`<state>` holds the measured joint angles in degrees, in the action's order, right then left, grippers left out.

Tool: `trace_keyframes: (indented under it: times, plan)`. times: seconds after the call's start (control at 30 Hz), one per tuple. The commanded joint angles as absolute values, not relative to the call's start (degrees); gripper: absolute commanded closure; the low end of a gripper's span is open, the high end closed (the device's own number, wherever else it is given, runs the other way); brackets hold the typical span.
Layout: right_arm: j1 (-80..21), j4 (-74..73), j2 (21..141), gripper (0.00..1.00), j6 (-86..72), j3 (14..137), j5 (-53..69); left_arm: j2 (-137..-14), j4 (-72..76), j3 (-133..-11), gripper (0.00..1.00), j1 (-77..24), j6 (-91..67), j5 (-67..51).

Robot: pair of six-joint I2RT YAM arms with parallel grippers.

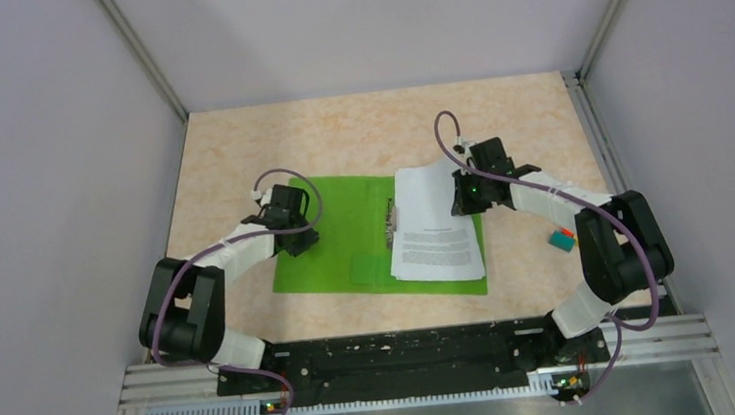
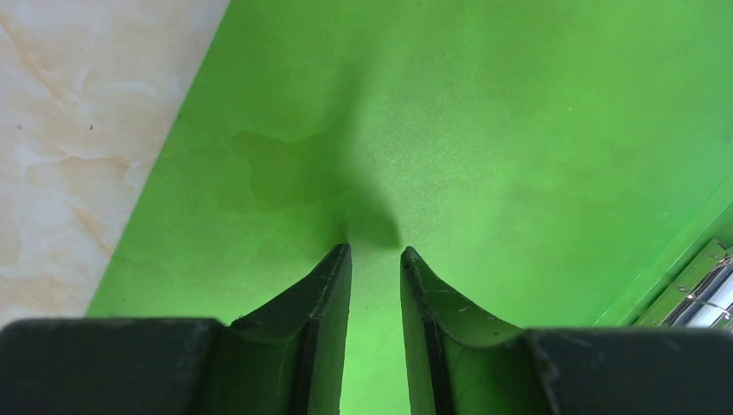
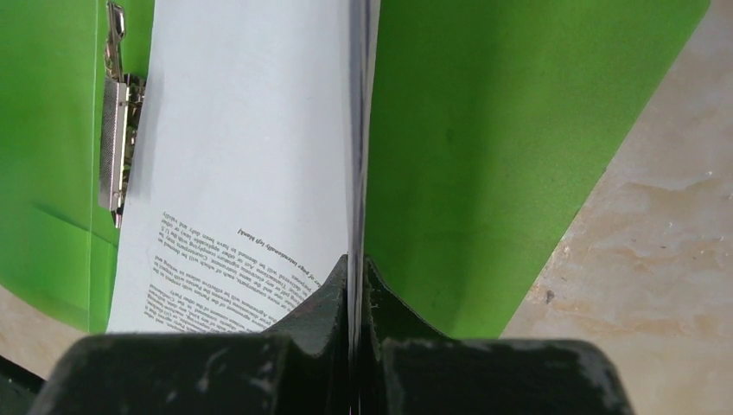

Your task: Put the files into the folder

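The green folder (image 1: 336,240) lies open and flat on the table. The white files (image 1: 435,247) lie on its right half beside the metal clip (image 3: 112,143), their far right part lifted. My right gripper (image 3: 356,259) is shut on the files' right edge (image 3: 359,130) and holds it above the folder (image 3: 484,156); in the top view it (image 1: 465,197) is at the sheets' far right corner. My left gripper (image 2: 375,251) is slightly open and empty, its tips down on the folder's left half (image 2: 484,112); it shows in the top view (image 1: 298,236) too.
A small red and teal object (image 1: 562,240) lies on the table right of the folder, by my right arm. Grey walls close in the table on the left, right and far sides.
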<state>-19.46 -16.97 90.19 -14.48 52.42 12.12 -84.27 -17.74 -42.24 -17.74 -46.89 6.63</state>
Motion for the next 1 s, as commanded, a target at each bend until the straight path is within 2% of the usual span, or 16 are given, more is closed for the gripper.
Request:
trace_keyframes:
  times: [0.0, 0.57, 0.77, 0.93, 0.97]
  plan:
    - [-20.54, -16.23, 90.13, 1.0, -12.6, 54.91, 13.3, -84.68, -15.12, -41.19, 0.67, -19.31, -50.28, 9.63]
    - [-23.62, -18.46, 87.91, 1.0, -13.83, 53.16, 10.38, -83.62, -15.2, -40.01, 0.67, -21.42, -54.8, 13.16]
    - [-22.78, -20.6, 88.73, 0.59, -14.57, 54.48, 7.16, -83.45, -15.67, -40.28, 0.67, -21.52, -54.76, 13.45]
    - [-20.63, -20.92, 88.19, 0.42, -15.28, 54.32, 6.57, -83.17, -15.91, -40.36, 0.67, -21.61, -54.76, 13.64]
    - [-20.11, -20.85, 88.11, 0.34, -15.39, 54.23, 6.78, -83.14, -15.9, -40.34, 0.67, -21.61, -54.73, 13.71]
